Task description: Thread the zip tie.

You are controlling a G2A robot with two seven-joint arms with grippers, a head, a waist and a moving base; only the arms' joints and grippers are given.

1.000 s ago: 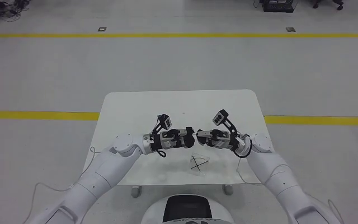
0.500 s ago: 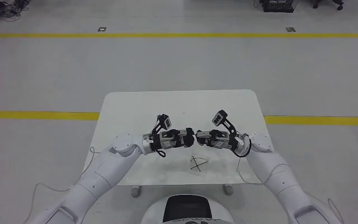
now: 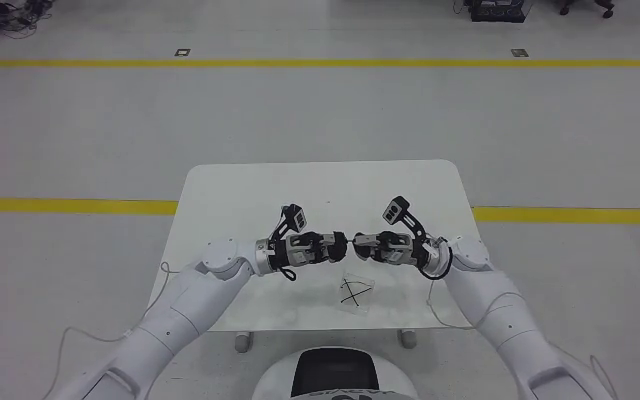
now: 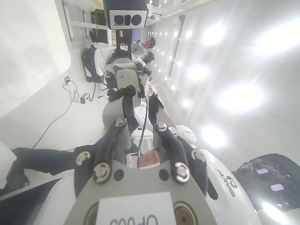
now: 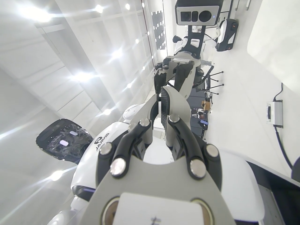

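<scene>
Zip tie shows as a thin dark strand between the parted fingers of the left end effector, above the white worktop. Since a second ago the right end effector has drawn slightly back from the left, which stays put. Its fingers sit close together, on what I cannot tell. Crossed black strips lie on the worktop below. Yellow lines cross the pale floor.

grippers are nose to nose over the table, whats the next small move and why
Probably a slight straight push of the right gripper toward the left gripper: they almost meet above the white table, and the thin black zip tie runs along that line, so sideways motion looks likely to miss.
</scene>
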